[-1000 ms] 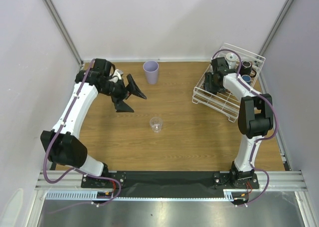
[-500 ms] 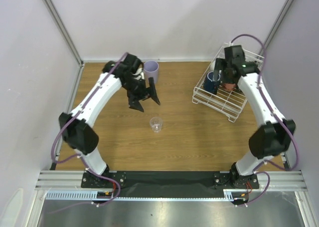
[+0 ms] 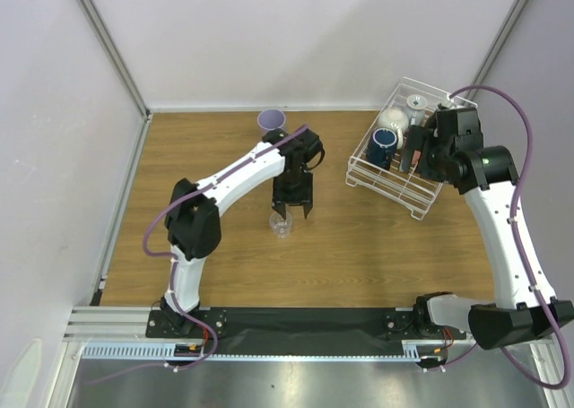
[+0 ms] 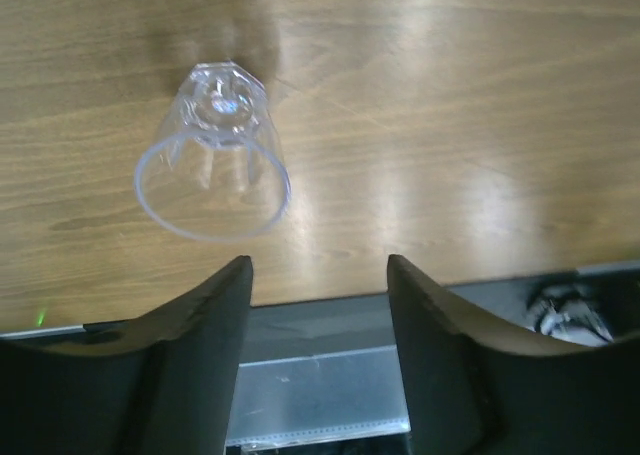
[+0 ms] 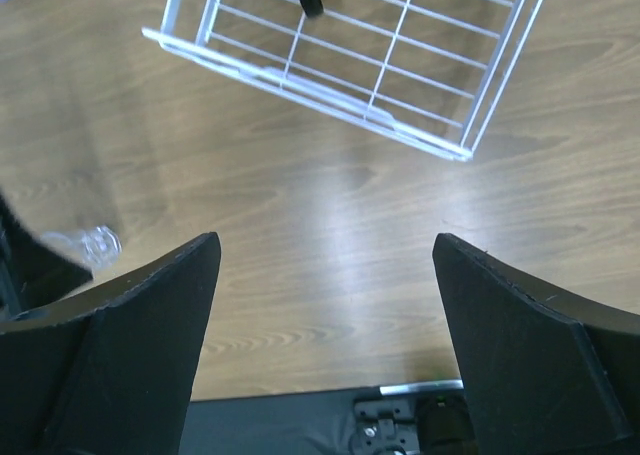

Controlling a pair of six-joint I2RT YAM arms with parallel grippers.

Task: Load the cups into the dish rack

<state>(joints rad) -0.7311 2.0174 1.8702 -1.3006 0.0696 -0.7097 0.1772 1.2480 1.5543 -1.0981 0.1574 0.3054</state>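
Overhead view: two robot arms on a wooden table [image 3: 359,238]. Biggest change vs. a sec ago is the left arm. It has swung from near the lavender tumbler [image 3: 269,119] to mid-table. The left gripper [image 4: 320,300] now hangs above the clear glass [image 4: 213,165], jaws apart, holding nothing. In the wrist view the glass stands upright, mouth up, just off the tip of the finger [image 4: 205,315] on the picture's left. It is not btw. the two fingers yet.

Right side: the right arm was reaching down into the dish rack [image 3: 386,193] a sec ago and has pulled up and back. The right gripper [image 5: 325,305] is spread wide and empty. Its wrist cam looks down on the rack's near edge & bare wood. The navy cup [image 3: 384,144] sits in the rack's left part, w/ pale mugs [image 3: 395,118] behind it toward the back wall.

For the task: the rack side looks done for now. Two cups are left on the table, glass & tumbler. The glass seems next, but the gripper likely needs a small sideways shift to centre it before closing.
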